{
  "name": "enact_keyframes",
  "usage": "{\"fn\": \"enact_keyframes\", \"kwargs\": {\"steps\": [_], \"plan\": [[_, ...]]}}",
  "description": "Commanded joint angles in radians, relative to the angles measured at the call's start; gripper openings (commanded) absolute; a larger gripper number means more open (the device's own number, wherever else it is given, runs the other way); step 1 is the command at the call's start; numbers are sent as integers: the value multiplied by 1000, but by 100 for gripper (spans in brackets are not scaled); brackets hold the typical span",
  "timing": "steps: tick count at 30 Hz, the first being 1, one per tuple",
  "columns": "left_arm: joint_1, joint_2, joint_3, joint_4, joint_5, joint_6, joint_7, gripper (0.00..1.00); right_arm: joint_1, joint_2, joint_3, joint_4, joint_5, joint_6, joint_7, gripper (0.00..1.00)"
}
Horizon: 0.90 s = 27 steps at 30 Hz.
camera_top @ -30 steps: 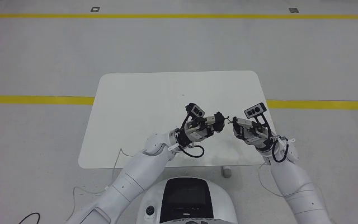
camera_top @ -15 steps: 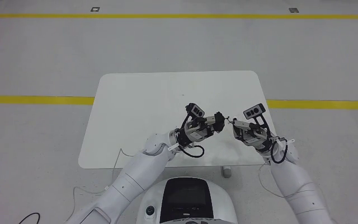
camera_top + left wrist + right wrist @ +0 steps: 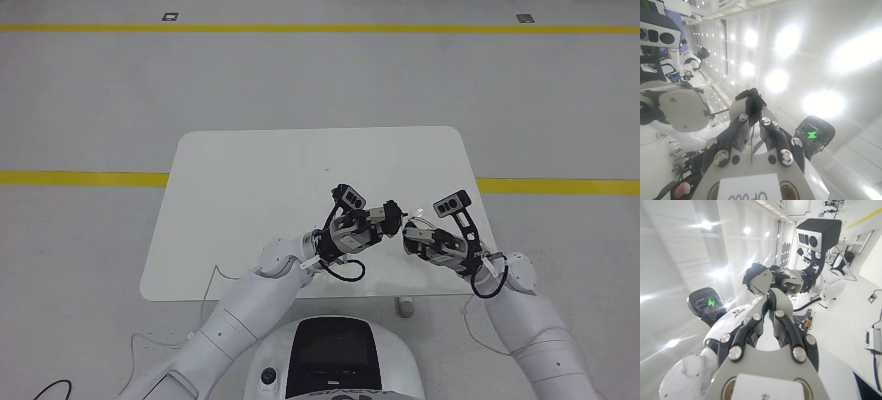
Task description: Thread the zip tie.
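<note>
here, left gripper (image 3: 753, 100) and right gripper (image 3: 769, 299) pinch the zip tie (image 3: 752, 147) above the table (image 3: 260, 180).

Both arms (image 3: 240, 315) wear glossy white rounded shells, dark at the joints. Each wrist carries a small camera box (image 3: 452, 202), black with a silver face and dark lenses, on a curved black bracket, and a black cable (image 3: 345, 272) loops beside it. The left jaws are pale grey fingers (image 3: 738, 108) with frayed black tape (image 3: 753, 95) round the tips. The right jaws are grey fingers (image 3: 785, 304) lined with ribbed black pads (image 3: 771, 300). Black links (image 3: 791, 328) with round silver pins (image 3: 726, 337) join them to a grey base bearing a white label (image 3: 749, 186). The head (image 3: 696, 306) is glossy black with a green mark (image 3: 711, 302).
</note>
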Motion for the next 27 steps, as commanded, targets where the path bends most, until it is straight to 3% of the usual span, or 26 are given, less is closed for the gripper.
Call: {"fn": "enact_keyframes", "kwargs": {"steps": [1, 9, 15, 16, 17, 18, 20, 21, 22, 27], "plan": [[0, 0, 0, 0, 0, 0, 0, 0, 2, 0, 0, 4, -8, -3, -6, 0], [0, 0, 0, 0, 0, 0, 0, 0, 13, 0, 4, 49, -46, -5, -69, 0], [0, 0, 0, 0, 0, 0, 0, 0, 12, 5, 45, 79, -53, -1, -123, 0], [0, 0, 0, 0, 0, 0, 0, 0, 11, 6, 53, 81, -53, -2, -129, 4], [0, 0, 0, 0, 0, 0, 0, 0, 8, 8, 63, 81, -52, -2, -134, 16], [0, 0, 0, 0, 0, 0, 0, 0, 3, 9, 74, 78, -50, -1, -139, 22], [0, 0, 0, 0, 0, 0, 0, 0, -4, 12, 92, 73, -44, -2, -148, 47], [0, 0, 0, 0, 0, 0, 0, 0, -12, 14, 103, 64, -39, 1, -148, 82], [0, 0, 0, 0, 0, 0, 0, 0, -19, 14, 111, 51, -21, 5, -146, 100], [0, 0, 0, 0, 0, 0, 0, 0, -22, 14, 114, 45, -11, 7, -144, 100]]}}
